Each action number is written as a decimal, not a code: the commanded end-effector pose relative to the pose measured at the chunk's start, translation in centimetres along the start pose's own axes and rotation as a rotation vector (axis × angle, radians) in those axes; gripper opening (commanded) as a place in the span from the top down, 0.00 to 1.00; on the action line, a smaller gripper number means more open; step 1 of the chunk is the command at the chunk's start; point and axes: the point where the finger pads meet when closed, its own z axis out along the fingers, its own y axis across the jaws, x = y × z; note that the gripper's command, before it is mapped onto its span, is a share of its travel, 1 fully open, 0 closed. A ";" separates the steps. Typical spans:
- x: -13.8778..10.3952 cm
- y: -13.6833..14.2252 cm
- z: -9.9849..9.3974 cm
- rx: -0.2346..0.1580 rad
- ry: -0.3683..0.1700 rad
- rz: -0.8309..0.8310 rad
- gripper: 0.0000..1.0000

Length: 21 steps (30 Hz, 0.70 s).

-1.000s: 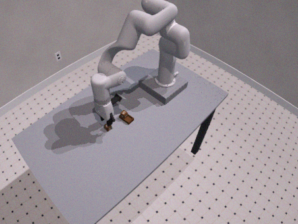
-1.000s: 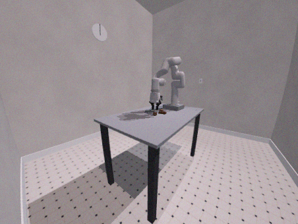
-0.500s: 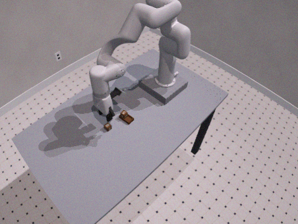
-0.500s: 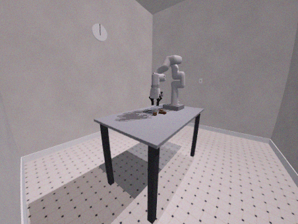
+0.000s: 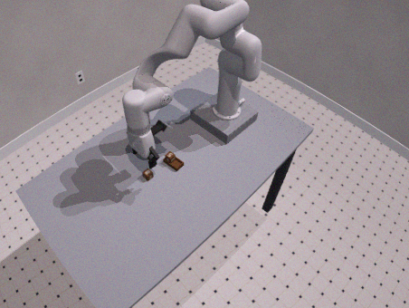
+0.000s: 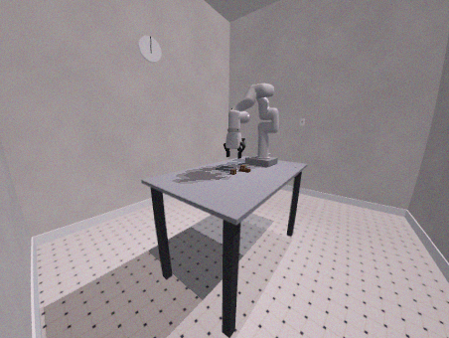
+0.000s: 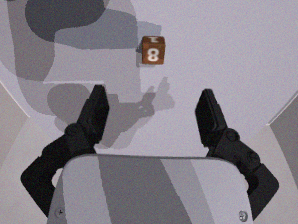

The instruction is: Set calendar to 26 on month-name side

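A brown cube lies loose on the grey table, with an 8 on its top face in the wrist view. A second cube stands in the tray's left part. My gripper is open wide and empty. It hangs above the table just short of the loose cube, touching nothing.
The arm's base plate stands at the table's back, behind the tray. The table's edges lie far from the cubes.
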 end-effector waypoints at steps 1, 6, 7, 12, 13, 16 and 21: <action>-0.1 0.0 -0.1 0.000 -0.004 0.000 0.00; -0.1 0.0 -0.1 0.000 -0.004 -0.002 0.00; -0.1 0.0 -0.1 0.000 -0.004 -0.005 0.00; -0.2 0.0 -0.2 0.000 -0.004 -0.055 0.00; -0.3 0.0 -0.2 0.000 -0.004 -0.073 0.00; -0.3 0.0 -0.2 0.000 -0.004 -0.095 0.00; -0.6 0.0 -0.2 0.000 -0.004 -0.258 0.00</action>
